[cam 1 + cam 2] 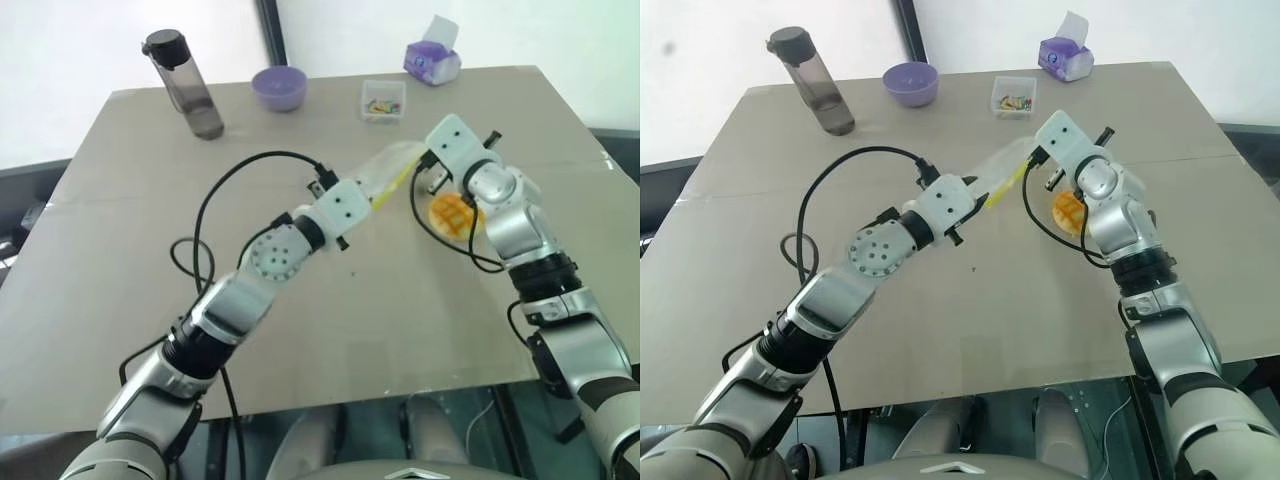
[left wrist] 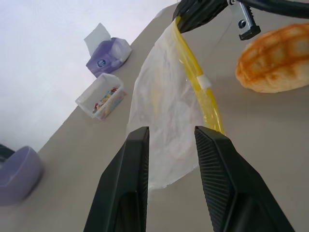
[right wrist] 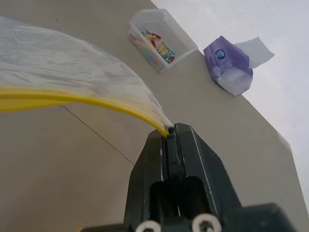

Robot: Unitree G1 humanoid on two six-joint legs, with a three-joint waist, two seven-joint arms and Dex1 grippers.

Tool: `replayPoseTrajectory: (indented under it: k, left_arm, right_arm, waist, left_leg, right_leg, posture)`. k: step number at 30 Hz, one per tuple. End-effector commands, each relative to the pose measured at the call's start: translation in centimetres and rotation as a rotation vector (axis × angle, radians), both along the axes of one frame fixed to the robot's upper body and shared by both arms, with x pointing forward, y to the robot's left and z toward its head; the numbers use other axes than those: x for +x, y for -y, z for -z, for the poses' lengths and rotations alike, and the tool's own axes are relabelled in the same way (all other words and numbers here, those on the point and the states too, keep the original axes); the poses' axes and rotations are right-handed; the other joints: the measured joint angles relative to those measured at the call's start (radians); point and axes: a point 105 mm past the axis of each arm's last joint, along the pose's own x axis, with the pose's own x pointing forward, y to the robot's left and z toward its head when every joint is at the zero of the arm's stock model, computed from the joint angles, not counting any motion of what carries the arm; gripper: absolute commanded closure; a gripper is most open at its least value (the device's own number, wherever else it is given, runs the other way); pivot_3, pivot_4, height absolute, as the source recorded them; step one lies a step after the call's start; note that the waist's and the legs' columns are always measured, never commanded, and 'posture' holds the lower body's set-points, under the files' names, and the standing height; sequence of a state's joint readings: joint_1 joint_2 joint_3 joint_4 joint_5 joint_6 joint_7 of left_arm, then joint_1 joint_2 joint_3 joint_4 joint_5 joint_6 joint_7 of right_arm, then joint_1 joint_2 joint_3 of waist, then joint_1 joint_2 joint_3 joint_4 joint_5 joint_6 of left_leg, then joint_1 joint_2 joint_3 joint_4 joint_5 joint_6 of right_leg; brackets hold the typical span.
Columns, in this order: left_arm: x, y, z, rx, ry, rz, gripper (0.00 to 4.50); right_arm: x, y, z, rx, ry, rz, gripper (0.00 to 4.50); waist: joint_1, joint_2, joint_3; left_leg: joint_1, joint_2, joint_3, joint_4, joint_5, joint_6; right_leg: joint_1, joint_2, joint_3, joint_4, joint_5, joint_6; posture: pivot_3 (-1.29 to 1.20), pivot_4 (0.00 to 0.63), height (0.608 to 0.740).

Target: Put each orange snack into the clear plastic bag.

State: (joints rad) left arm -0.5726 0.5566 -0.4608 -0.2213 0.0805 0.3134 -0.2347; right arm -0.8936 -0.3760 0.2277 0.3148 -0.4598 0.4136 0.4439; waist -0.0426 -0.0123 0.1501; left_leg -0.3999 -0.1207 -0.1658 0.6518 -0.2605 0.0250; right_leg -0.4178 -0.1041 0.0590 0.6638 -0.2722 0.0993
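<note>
Right gripper (image 3: 170,129) pinches the crinkled clear plastic bag (image 2: 166,96) by its seal; left gripper (image 2: 171,140) stands part open around its other end. Domed orange-yellow snack (image 1: 452,214) lies outside at the bag's 4 o'clock: nothing bagged.

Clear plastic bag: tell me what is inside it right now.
The clear plastic bag looks empty; the table shows through its film. The orange snack lies on the table outside it. The end between the left gripper's fingers is visible.
</note>
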Motion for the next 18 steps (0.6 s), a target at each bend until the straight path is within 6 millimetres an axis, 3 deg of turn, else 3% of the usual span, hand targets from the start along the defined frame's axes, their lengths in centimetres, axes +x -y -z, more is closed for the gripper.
replayPoseTrajectory:
  k: [1, 8, 14, 18]
  left_arm:
    - [-0.4, 0.3, -1.3, -0.004, 0.095, 0.019, 2.93]
    - [-2.0, 2.3, -1.2, -0.045, 0.057, 0.142, 2.93]
    - [-1.7, 2.4, -0.4, 0.01, 0.067, 0.126, 2.93]
    - [-1.0, 2.3, -0.3, 0.125, 0.17, 0.089, 2.93]
  right_arm:
    - [-0.2, -1.0, -2.8, 0.028, 0.077, -0.026, 4.5]
    - [-0.2, -1.2, -2.8, 0.02, 0.082, -0.028, 4.5]
    - [-0.3, -1.4, -2.6, 0.018, 0.081, -0.034, 4.5]
    - [-0.4, -1.8, -2.6, 0.021, 0.078, -0.046, 4.5]
  waist:
    - [0.0, 0.0, 0.0]
    - [0.0, 0.0, 0.0]
    - [-0.002, 0.0, 0.0]
    - [-0.002, 0.0, 0.0]
  left_leg:
    - [0.0, 0.0, 0.0, 0.0, 0.0, 0.0]
    - [0.0, 0.0, 0.0, 0.001, 0.0, 0.0]
    - [0.0, 0.0, 0.0, 0.001, 0.0, 0.0]
    - [0.0, 0.0, 0.0, 0.002, 0.0, 0.0]
  right_leg:
    - [0.0, 0.0, 0.0, 0.0, 0.0, 0.0]
    - [0.0, 0.0, 0.0, 0.0, 0.0, 0.0]
    - [0.0, 0.0, 0.0, 0.002, 0.0, 0.0]
    - [0.0, 0.0, 0.0, 0.002, 0.0, 0.0]
  posture:
    - [0.0, 0.15, 0.74]
    - [0.0, 0.15, 0.74]
    - [0.0, 0.15, 0.74]
    - [0.0, 0.15, 0.74]
